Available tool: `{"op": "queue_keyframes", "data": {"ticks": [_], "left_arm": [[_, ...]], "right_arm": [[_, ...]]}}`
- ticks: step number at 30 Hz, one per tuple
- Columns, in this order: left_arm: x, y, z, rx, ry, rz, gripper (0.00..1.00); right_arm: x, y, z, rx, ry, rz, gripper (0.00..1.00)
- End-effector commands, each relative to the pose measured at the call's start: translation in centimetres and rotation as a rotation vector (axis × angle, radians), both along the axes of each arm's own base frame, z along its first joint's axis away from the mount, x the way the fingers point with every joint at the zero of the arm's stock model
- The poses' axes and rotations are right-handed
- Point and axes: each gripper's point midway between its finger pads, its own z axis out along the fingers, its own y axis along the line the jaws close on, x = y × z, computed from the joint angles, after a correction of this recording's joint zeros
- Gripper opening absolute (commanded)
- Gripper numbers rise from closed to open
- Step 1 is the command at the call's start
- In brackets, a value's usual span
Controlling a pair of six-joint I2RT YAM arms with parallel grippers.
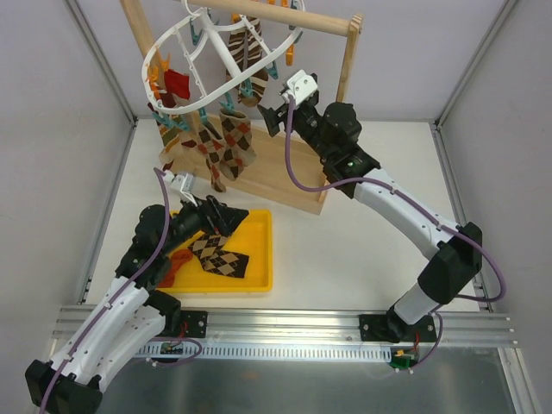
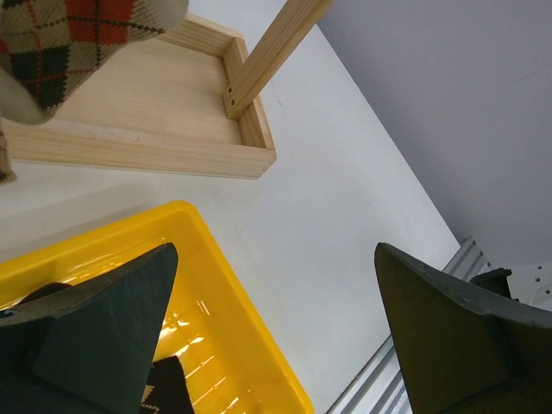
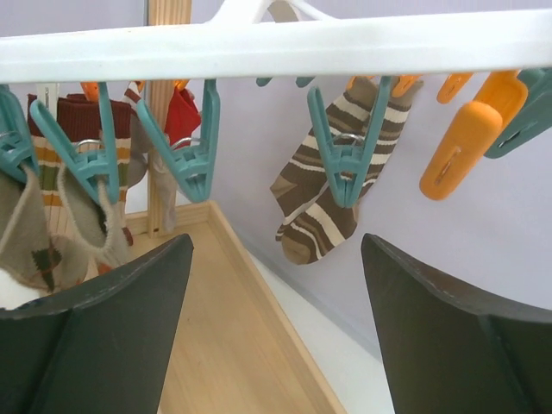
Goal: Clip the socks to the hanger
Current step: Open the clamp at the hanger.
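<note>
Several socks hang clipped; other socks lie in the tray (image 1: pixel 259 280). Next, I'd say, the right gripper, wide and empty, should grab the hanger; the left gripper gapes too.

I see the wooden stand (image 2: pixel 155 112) as pale bare wood, matt, with fine grain showing. Hanging from its rail, the hanger (image 3: pixel 259 47) is smooth white plastic with a slight sheen. Its teal pegs (image 3: pixel 345 159) and orange pegs (image 3: pixel 461 142) are smooth plastic too, with thin metal spring rings. The red sock (image 1: pixel 178 84) clipped there looks like soft matt knit, and the striped sock (image 3: pixel 319 207) is ribbed cloth. In front of the stand, the yellow tray (image 2: pixel 233 293) is glossy plastic catching the light. The table (image 2: pixel 345 198) under the stand is smooth matt white.
</note>
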Motion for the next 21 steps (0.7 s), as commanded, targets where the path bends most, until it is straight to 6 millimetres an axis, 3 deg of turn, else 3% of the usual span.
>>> {"op": "queue_keyframes", "data": {"ticks": [1, 12, 21], "left_arm": [[-0.2, 0.0, 1.6, -0.004, -0.096, -0.008, 0.99], [-0.2, 0.4, 0.9, 0.03, -0.1, 0.003, 0.99], [-0.1, 0.6, 0.6, 0.035, -0.096, 0.016, 0.99]], "right_arm": [[-0.3, -0.4, 6.0, 0.086, -0.163, 0.009, 0.83], [1.6, -0.8, 7.8, 0.095, -0.211, -0.05, 0.78], [2.8, -0.3, 8.0, 0.089, -0.235, -0.058, 0.77]]}}
